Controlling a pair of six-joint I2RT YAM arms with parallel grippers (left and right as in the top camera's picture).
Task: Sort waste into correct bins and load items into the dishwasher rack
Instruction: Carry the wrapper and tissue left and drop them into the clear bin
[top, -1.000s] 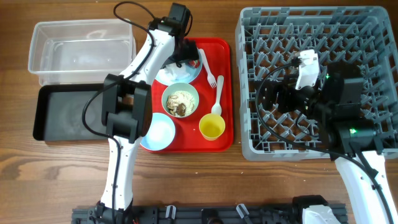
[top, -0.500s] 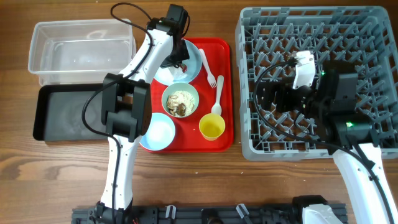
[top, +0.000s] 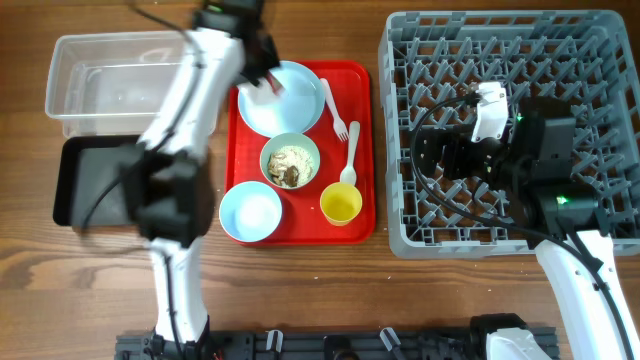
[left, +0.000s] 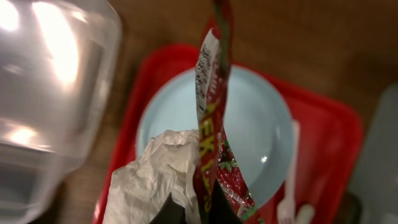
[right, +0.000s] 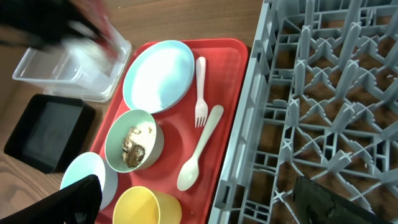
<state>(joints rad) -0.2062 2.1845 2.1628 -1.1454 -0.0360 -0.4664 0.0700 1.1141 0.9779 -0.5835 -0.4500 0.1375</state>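
Red-and-white snack wrapper (left: 214, 143) pinched in left hand (left: 191, 210), dangling over the pale blue plate (left: 261, 143).
Crumpled white paper (left: 152, 174) seems caught in the same pinch; clear tub (left: 50, 81) sits just left of the plate. Risk: wrapper hangs from a thin pinch, so a swing could shake it loose onto plate or red tray (left: 336, 143), short of the tub. Empty right hand (top: 432, 160) spread over rack (top: 560, 60), well right of plate.
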